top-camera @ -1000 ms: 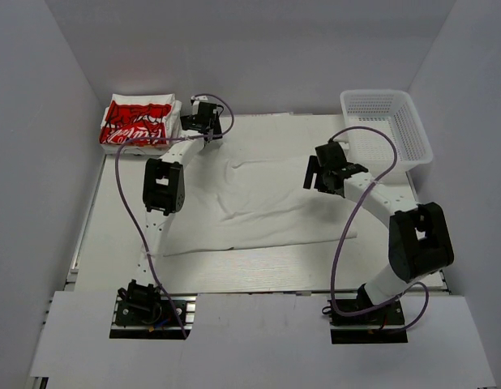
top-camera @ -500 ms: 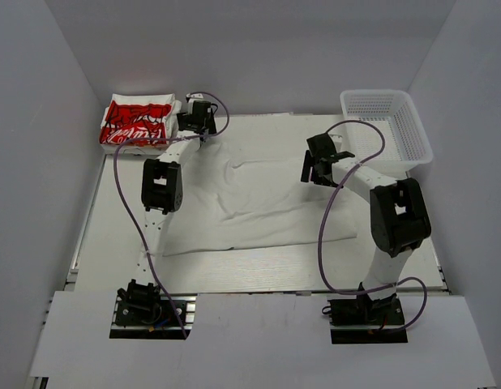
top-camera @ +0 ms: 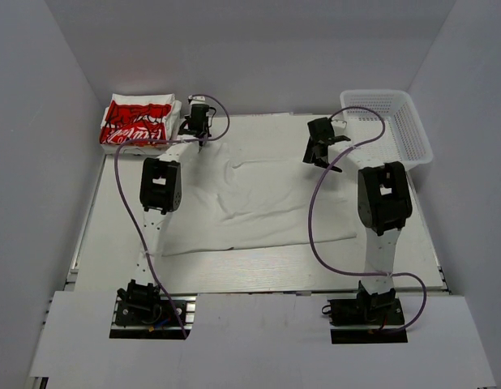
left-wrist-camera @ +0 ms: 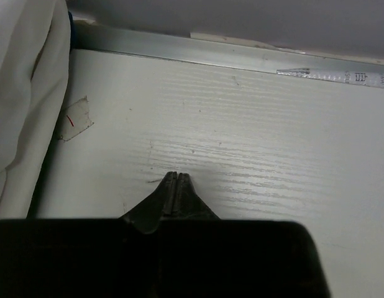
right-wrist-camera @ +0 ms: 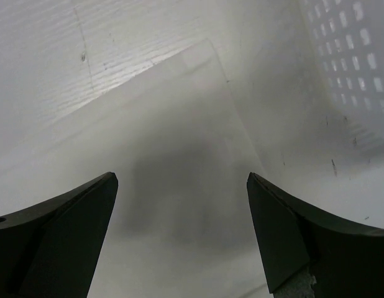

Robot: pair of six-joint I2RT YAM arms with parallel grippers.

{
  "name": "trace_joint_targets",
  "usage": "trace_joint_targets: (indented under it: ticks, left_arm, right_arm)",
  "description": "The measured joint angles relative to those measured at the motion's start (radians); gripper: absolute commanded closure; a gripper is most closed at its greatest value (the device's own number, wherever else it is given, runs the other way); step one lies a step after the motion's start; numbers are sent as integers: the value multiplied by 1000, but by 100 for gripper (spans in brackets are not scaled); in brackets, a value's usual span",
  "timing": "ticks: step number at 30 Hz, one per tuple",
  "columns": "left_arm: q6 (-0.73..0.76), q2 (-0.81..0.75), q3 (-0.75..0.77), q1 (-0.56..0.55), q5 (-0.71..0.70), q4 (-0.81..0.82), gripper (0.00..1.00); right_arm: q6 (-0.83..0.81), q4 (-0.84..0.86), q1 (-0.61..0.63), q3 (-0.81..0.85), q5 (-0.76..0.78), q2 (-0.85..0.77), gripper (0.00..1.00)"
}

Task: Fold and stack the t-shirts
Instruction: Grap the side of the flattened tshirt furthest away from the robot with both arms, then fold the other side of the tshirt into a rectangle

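Since the plain white t-shirt (top-camera: 259,198) lies spread and rumpled mid-surface, limp light cotton that will sag and slide, I'd pinch it at a far corner or hem. My right hand (right-wrist-camera: 182,180) hovers wide open over its flat far-right corner; my left hand (left-wrist-camera: 174,180) is pinched closed on nothing above bare grained surface (left-wrist-camera: 273,155). Beyond, the folded red-print t-shirts (top-camera: 135,123) sit stacked far-left, with the mesh basket (top-camera: 418,126) far-right.
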Motion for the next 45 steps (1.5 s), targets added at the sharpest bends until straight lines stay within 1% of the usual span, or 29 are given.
trace_joint_targets:
  ticks: [4,10,12,15,16,18,19,22,23,24,25,26,27,28,29,31,32,38,42,45]
  left_arm:
    - [8,-64,-121,0,15,63,100]
    - [11,-187,-315,0,55,108,100]
    - [11,-214,-344,0,63,117,100]
    - [14,-251,-384,0,76,153,100]
    - [14,-272,-413,-3,80,158,100]
    - [14,-315,-470,-6,87,178,100]
    - [14,-337,-495,-7,89,182,100]
    - [14,-401,-575,-13,89,219,100]
    - [12,-422,-605,-14,88,235,100]
    - [8,-444,-632,-14,88,242,100]
    - [5,-468,-663,-15,89,253,100]
    - [2,-490,-689,-15,91,261,100]
    - [-2,-511,-713,-15,93,267,100]
    - [-5,-533,-735,-16,95,272,100]
    - [-9,-550,-751,-16,99,280,100]
    - [-13,-576,-767,-16,101,291,100]
    - [-14,-582,-768,-16,102,296,100]
    - [-25,-609,-779,-16,110,311,100]
    - [-40,-691,-880,-19,121,312,100]
    - [-63,-794,-998,-23,126,325,100]
  right_arm:
    - [0,-11,-12,120,16,94,10]
    - [23,-18,-23,210,14,178,10]
    - [29,-24,-24,248,15,211,11]
    - [43,-26,-23,256,22,232,17]
    - [45,-27,-23,256,23,232,17]
    - [50,-27,-24,256,26,232,20]
    - [50,-28,-24,256,26,232,24]
    - [50,-29,-23,254,26,232,42]
    - [51,-27,-23,250,26,232,56]
    - [50,-23,-23,248,26,232,64]
    - [51,-18,-23,244,27,231,74]
    - [47,-8,-23,236,27,228,79]
    - [48,3,-23,221,28,222,82]
    - [46,11,-23,206,31,213,82]
    - [44,18,-22,187,34,202,87]
    - [31,23,-22,154,38,181,92]
    - [24,27,-22,137,40,171,100]
    - [-17,79,-20,49,43,111,100]
    - [-58,151,-14,-45,37,35,100]
    - [-86,210,-6,-112,34,-30,100]
